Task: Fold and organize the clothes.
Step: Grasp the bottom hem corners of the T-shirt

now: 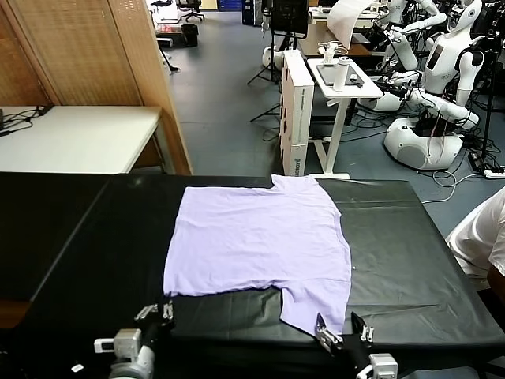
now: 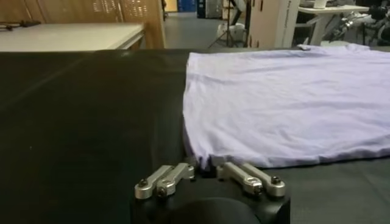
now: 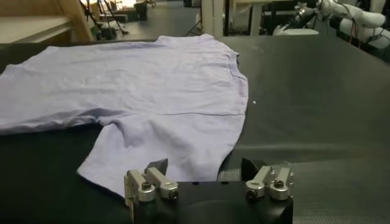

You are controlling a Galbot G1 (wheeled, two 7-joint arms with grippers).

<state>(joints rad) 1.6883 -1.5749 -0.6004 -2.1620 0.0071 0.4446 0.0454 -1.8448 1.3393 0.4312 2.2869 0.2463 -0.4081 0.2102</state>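
T-shirt [image 1: 260, 245] lies flat and spread on the black tabletop [image 1: 410, 260], plain face up, no print showing. Neckline is at the right edge. One sleeve juts toward my side, past the shirt's near edge.

Left hand [image 1: 164, 311] is down at the shirt's near-left corner. Fingers [image 2: 177, 173] are drawn nearly together, tips right at the corner of the hem. Whether cloth is actually pinched between them I can't tell; the wrist view shows the tips a little apart at the fabric edge, no clear fold in the grip.

Right hand [image 1: 342, 332] sits at the near end of that jutting sleeve. Fingers [image 3: 157, 167] stand partly apart, one on the sleeve cloth, the other just off it on bare tabletop. Nothing gripped yet.

Why this layout: both hands on the shirt's near edge, one per corner, so the edge can be lifted evenly and carried toward the far edge for a first fold. My read is grasp stage, fold not started; the shirt shows no crease.

Risk as I judge it: thin fabric, the left may get only a sliver or nothing, and the right could close on the sleeve hem alone and drag the sleeve instead of the body.
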